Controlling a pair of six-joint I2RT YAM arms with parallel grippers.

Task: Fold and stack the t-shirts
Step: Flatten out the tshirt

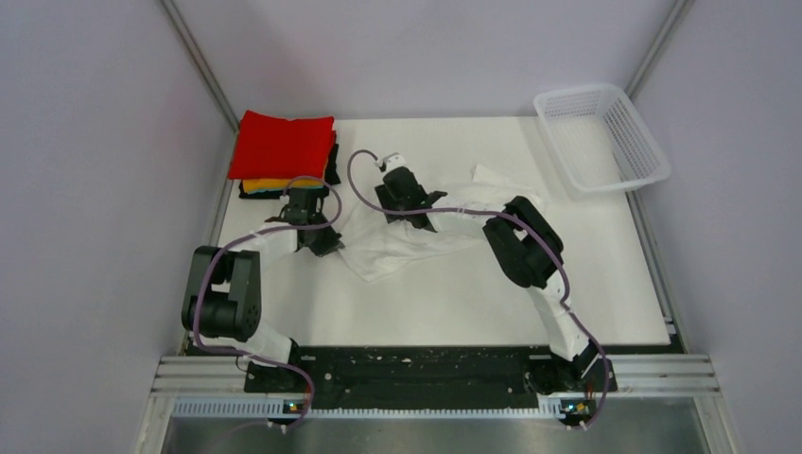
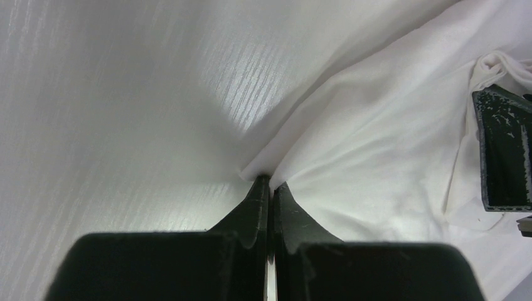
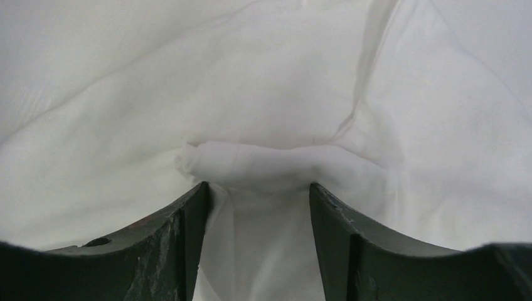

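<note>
Left arm's elbow is folded back near its base, forearm reaching forward; left gripper (image 2: 271, 183) sits low on the table (image 1: 454, 303), jaws pressed together on the left edge of the white t-shirt (image 1: 397, 248); right arm stretches forward and leftward over the shirt, wrist tipped down; right gripper (image 3: 257, 194) has jaws part-way apart, a rolled fold of white cloth across the tips, not clamped; shirt lies crumpled mid-table; red t-shirt (image 1: 284, 144) tops the folded stack at the far-left corner.

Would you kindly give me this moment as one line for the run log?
phase: folding white t-shirt | left gripper: shut on its edge | right gripper: open over a fold | stack: red on top
</note>
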